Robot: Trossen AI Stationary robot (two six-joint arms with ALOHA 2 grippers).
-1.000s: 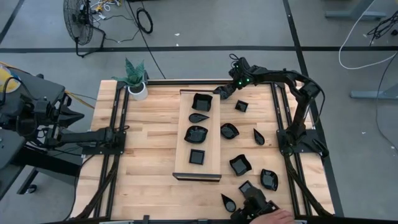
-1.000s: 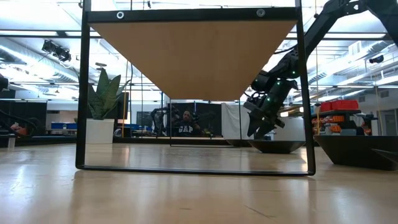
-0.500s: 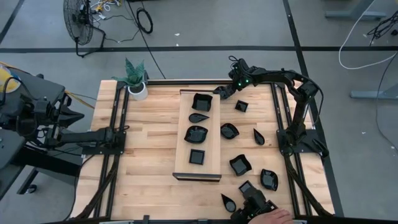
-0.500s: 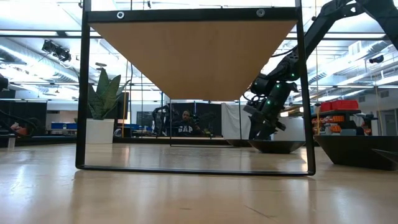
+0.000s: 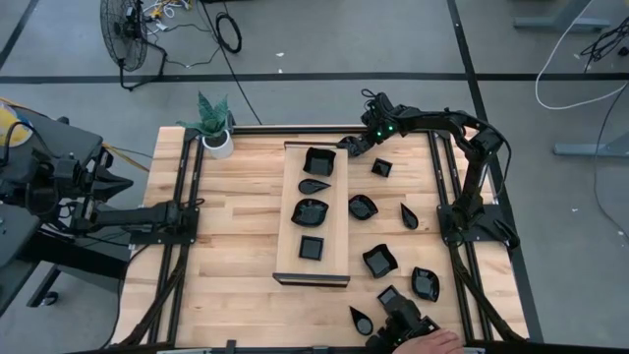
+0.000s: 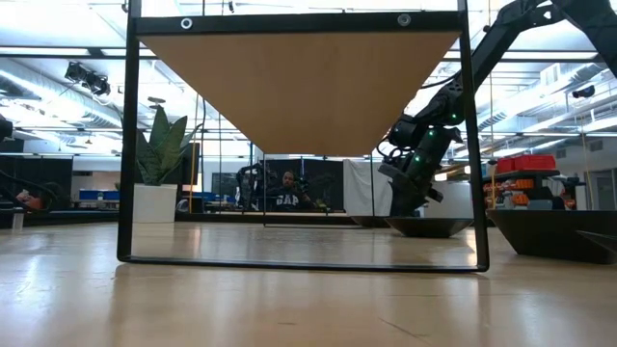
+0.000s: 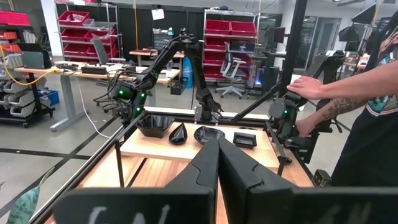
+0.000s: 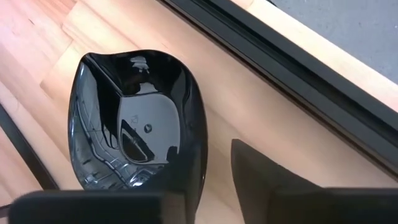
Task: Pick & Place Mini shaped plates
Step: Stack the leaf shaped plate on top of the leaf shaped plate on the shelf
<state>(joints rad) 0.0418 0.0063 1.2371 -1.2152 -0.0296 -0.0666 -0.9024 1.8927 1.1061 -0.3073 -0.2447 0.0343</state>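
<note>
Right tool (image 5: 346,146): at the worktop's (image 5: 236,246) 12 o'clock edge, fingers partly spread astride the rim of a black dish (image 8: 134,121), not yet clamped.
Left tool (image 7: 217,163): closed, empty, parked at 9 o'clock.
Advice: close squarely on the rim; lift straight up.

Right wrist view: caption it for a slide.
Right hand straddling the rim of a glossy black plate on the wooden worktop.

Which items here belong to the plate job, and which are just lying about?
Job:
- mini shaped plates
- wooden board holding four
- right gripper at a plate by the board's far end

Lying about:
- potted plant
- left gripper, shut, parked
</note>
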